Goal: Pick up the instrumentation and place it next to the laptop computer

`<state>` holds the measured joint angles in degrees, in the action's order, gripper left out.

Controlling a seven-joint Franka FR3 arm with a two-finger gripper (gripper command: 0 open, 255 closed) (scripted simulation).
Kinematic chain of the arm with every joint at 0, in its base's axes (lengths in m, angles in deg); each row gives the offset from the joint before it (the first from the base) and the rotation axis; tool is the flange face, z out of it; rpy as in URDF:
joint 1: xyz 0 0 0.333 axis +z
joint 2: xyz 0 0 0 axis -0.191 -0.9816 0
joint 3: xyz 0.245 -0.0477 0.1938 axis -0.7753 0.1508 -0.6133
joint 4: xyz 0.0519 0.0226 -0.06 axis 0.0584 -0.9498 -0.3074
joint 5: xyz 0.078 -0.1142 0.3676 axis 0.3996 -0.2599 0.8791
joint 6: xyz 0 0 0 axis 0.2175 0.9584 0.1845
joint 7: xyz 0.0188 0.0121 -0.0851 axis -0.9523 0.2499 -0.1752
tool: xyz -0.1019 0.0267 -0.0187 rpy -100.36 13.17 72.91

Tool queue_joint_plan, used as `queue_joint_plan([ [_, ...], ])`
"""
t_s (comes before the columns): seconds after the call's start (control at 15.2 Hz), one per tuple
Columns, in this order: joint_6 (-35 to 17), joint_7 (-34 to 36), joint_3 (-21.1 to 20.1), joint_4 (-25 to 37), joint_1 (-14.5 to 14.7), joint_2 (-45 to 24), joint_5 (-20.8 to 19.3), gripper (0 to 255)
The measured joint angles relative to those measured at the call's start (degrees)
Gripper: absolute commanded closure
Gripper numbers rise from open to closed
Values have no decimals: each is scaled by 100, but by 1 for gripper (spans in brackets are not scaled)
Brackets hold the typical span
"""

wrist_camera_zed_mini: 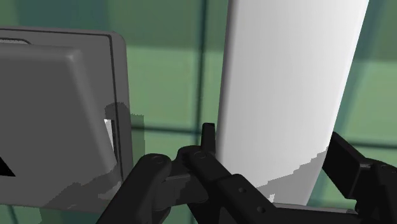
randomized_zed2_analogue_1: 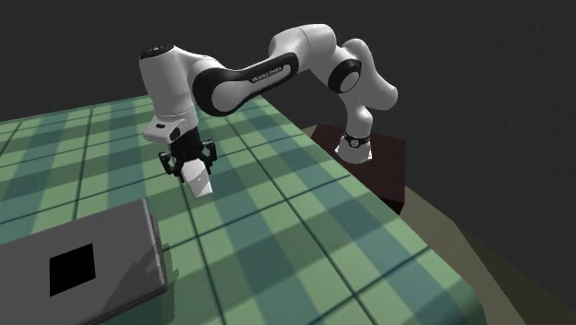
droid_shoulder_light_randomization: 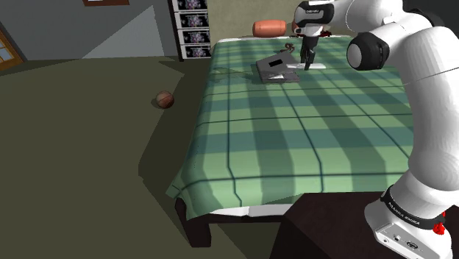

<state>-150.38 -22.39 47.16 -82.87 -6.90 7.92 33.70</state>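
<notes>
My arm [randomized_zed2_analogue_1: 268, 74] climbs from its base, folds at the elbow and stretches out towards the laptop [randomized_zed2_analogue_1: 83, 263], with the wrist turned so that my hand points straight down. My gripper [randomized_zed2_analogue_1: 196, 168] hangs close beside the laptop. My two black fingers [wrist_camera_zed_mini: 347, 164] are clamped on either side of the white instrument [wrist_camera_zed_mini: 286, 76], which lies roughly level between them.

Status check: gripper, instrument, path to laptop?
Gripper shut on white instrument. Instrument low over green plaid bedspread, near grey laptop. Bare bedspread between them.
</notes>
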Motion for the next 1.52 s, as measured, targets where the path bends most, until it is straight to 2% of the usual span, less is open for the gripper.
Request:
queue_joint_plan([
  [0.66, -771, -82, -13, -803, 138, 2, 33, 255],
  [1.52, -1581, -181, -92, -1363, 177, -274, 149, 255],
])
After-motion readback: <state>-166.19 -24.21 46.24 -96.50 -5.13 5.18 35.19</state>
